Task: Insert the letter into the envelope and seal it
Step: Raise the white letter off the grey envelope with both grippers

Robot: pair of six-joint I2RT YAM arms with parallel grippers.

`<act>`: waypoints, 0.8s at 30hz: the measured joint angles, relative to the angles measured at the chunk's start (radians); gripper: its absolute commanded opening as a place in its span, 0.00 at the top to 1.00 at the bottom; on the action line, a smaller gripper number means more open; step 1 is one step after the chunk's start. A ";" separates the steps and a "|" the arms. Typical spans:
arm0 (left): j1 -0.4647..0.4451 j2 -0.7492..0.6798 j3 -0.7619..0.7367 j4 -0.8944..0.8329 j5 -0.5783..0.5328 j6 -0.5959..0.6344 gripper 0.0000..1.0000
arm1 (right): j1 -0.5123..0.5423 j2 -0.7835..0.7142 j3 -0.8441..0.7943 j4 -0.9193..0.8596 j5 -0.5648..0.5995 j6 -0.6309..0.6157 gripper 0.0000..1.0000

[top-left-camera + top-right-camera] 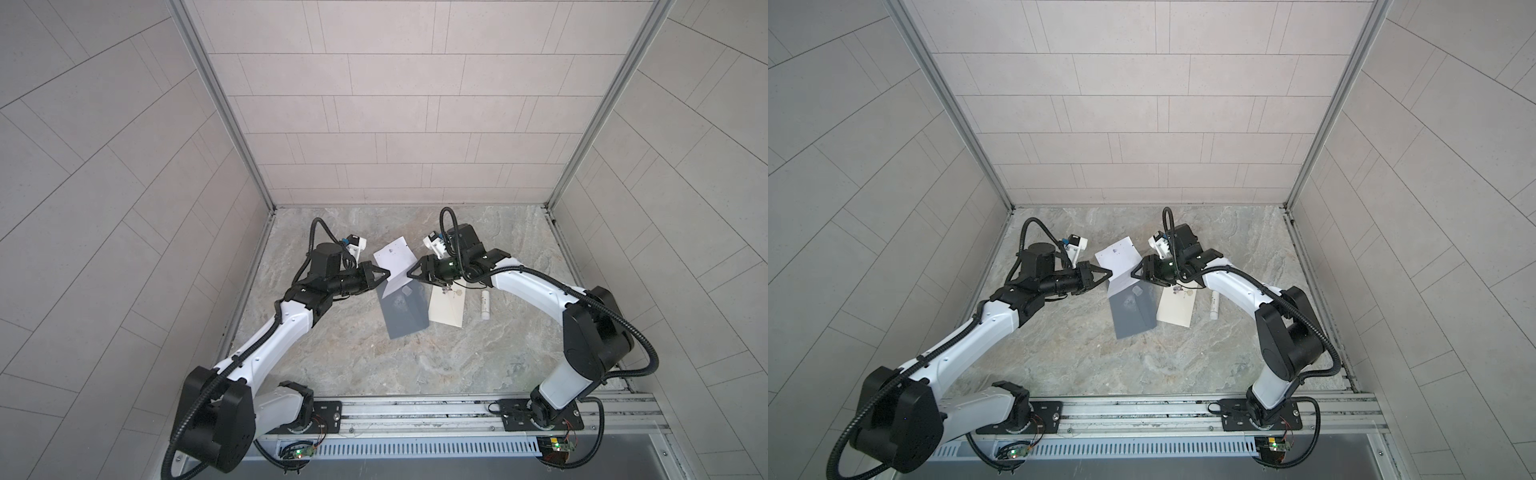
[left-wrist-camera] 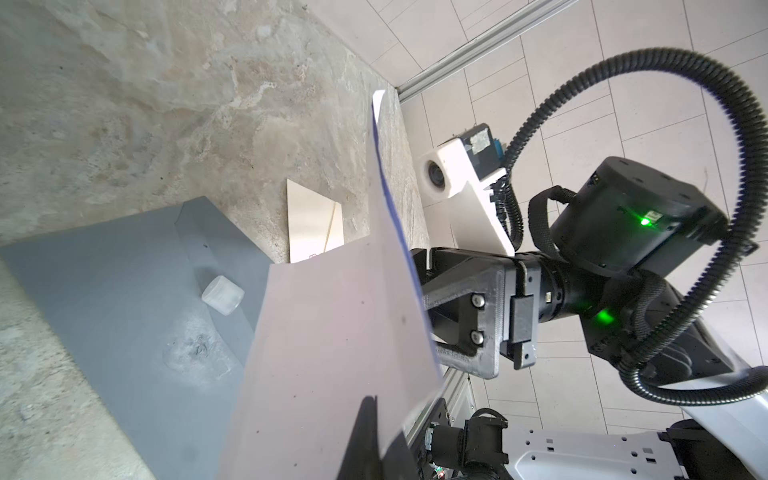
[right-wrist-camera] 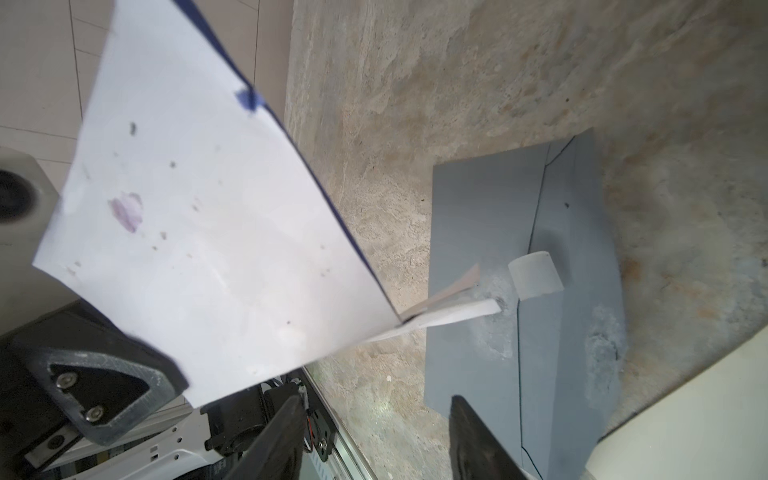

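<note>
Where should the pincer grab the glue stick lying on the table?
Around its middle, from straight above. The glue stick lies flat on the table, a slim round tube, with bare table along both long sides, so closing across its width should hold best.

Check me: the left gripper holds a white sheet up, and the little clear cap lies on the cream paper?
Not quite: the little clear cap lies on the gray envelope, not the cream paper, as the left wrist view shows. The left gripper does hold the white sheet up.
</note>
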 measured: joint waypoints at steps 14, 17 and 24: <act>-0.011 0.002 -0.026 0.088 -0.021 -0.049 1.00 | 0.000 -0.011 -0.040 0.217 0.003 0.159 0.45; -0.011 0.011 -0.027 0.092 -0.028 -0.054 1.00 | -0.007 -0.037 -0.055 0.217 0.019 0.159 0.45; -0.011 0.034 -0.027 0.098 -0.039 -0.063 1.00 | -0.034 -0.117 -0.087 0.196 0.075 0.151 0.45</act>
